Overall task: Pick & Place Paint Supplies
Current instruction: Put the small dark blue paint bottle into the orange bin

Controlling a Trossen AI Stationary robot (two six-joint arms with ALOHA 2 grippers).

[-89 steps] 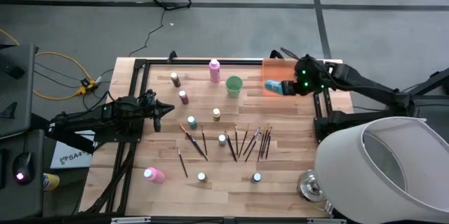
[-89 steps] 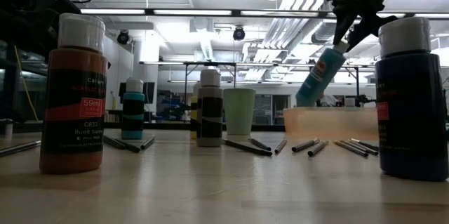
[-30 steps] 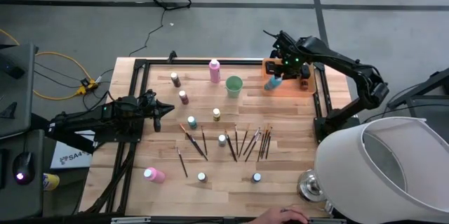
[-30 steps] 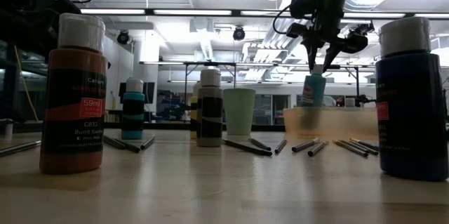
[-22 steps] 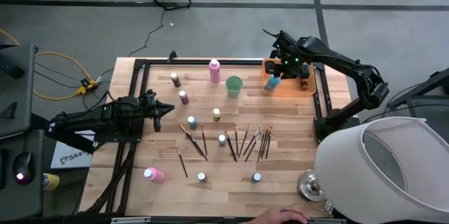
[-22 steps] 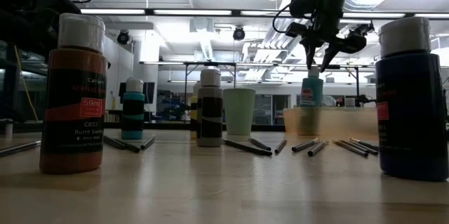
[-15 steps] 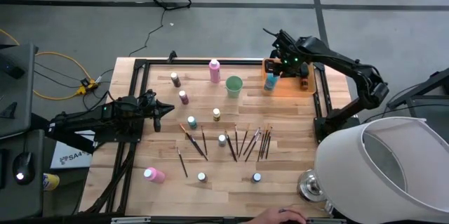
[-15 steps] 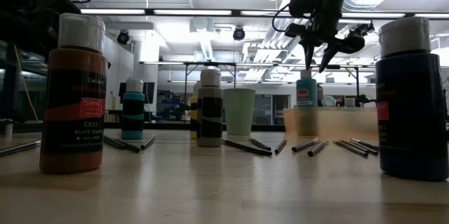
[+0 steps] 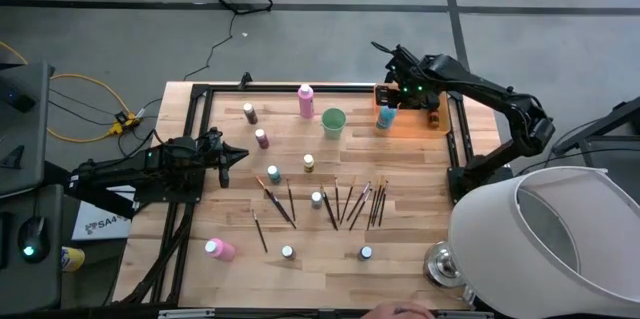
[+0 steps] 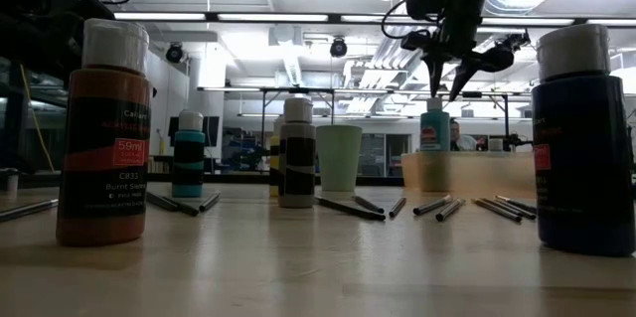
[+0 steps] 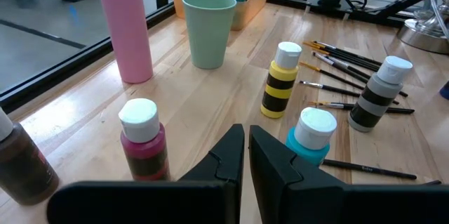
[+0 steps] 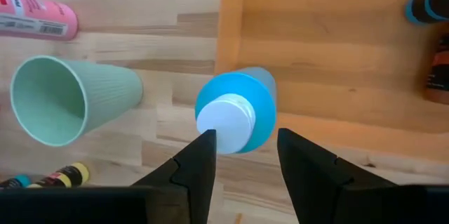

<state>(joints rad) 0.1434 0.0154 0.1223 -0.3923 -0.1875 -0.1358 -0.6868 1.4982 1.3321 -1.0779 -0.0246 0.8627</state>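
One teal bottle stands upright in the orange tray, at the tray's corner nearest the green cup, its white cap up. My right pincer hangs just above that cap with the fingers parted and nothing between them — the low view shows a gap between fingertips and cap, and from my right wrist I see the cap off to the left, by my left finger's tip, untouched. Two more small bottles sit at the far end of the tray from the cup, one dark with a teal band and one brown.

Beside the tray stands the cup, upright and open, and just past the cup a tall pink bottle. Out from the tray toward the table's middle lie the thin dark brushes in a loose fan, with small pale-capped bottles scattered among and beyond them. A second pink bottle lies on its side, well away from the tray, near the opposite corner.

My left pincer waits well apart from the tray, over the small bottles — its fingers pressed together, holding nothing.
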